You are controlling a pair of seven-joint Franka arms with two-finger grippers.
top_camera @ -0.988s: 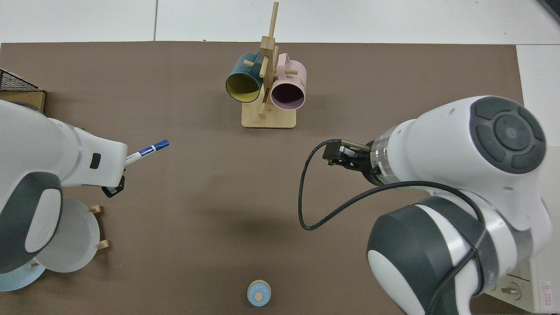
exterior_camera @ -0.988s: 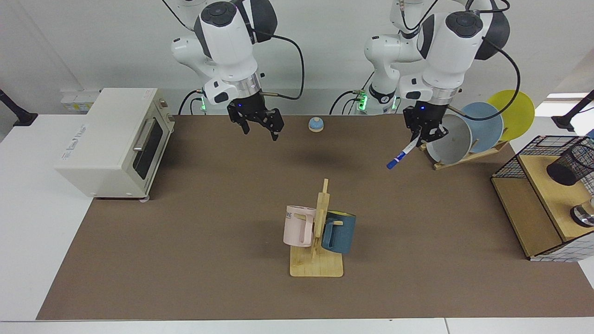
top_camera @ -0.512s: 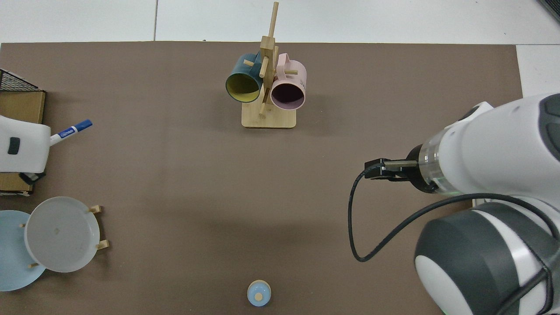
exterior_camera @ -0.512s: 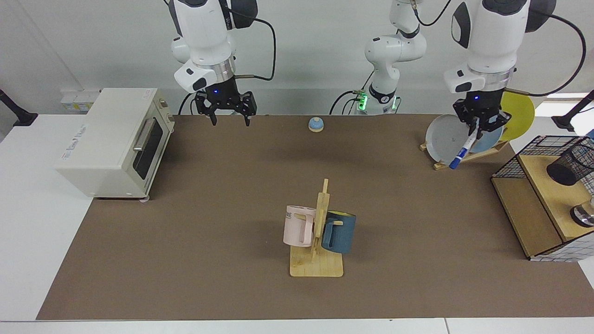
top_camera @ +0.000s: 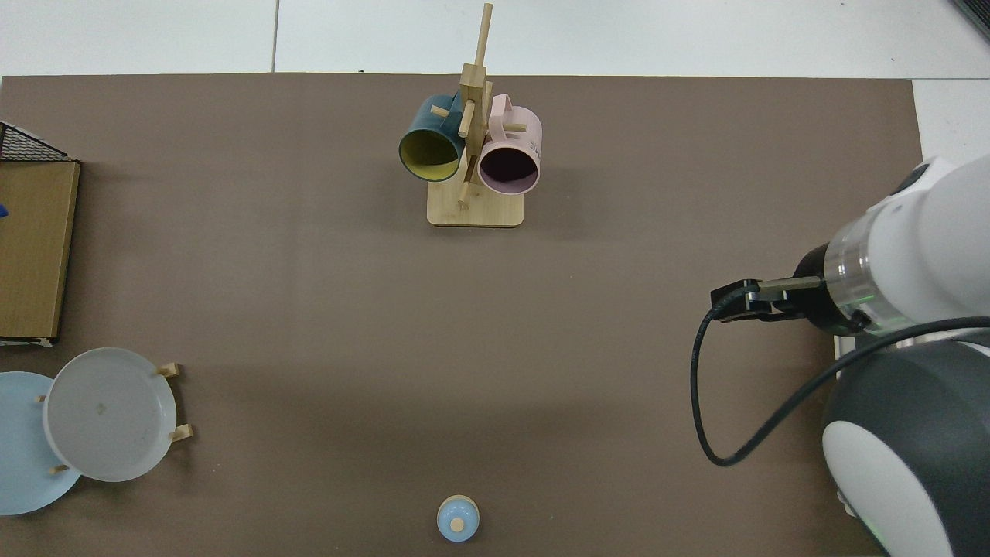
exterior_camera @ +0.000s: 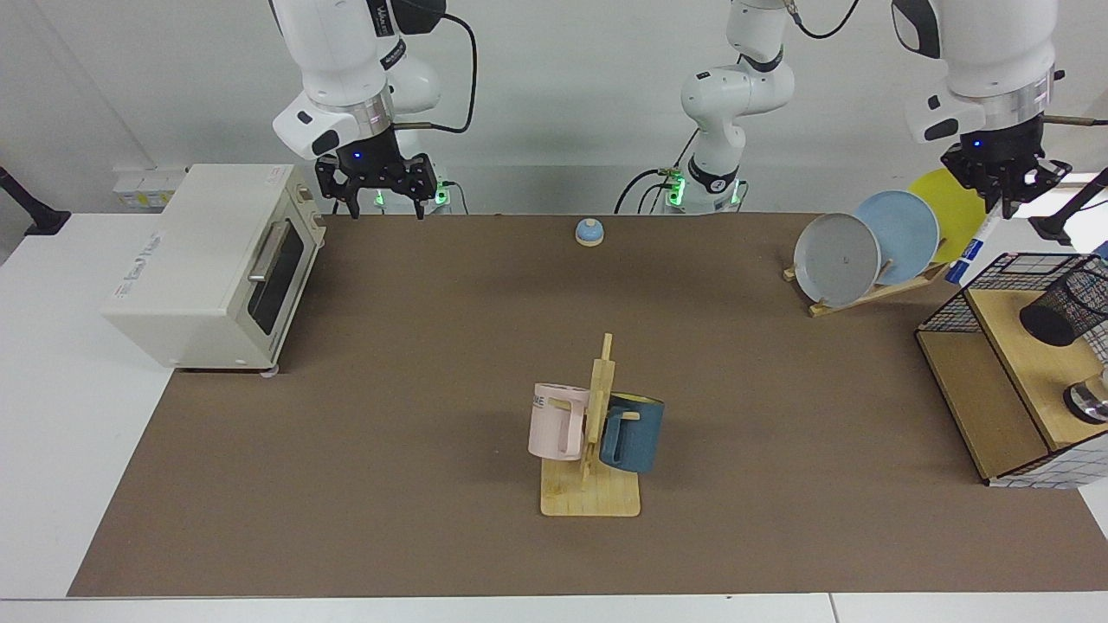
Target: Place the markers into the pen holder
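Leftmost, cream toaster oven (exterior_camera: 216, 264) on brown table mat (exterior_camera: 433, 389) against pale wall; above, right gripper (exterior_camera: 377, 195) idle, fingers apart. Rightward, left gripper (exterior_camera: 1004, 192) clamped on slim white blue-capped marker (exterior_camera: 973, 247), raised near black wire-mesh cylindrical pen holder (exterior_camera: 1058, 308).

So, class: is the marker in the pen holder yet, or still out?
Out. The left gripper holds the marker in the air, short of the pen holder. The right gripper waits by the toaster oven.
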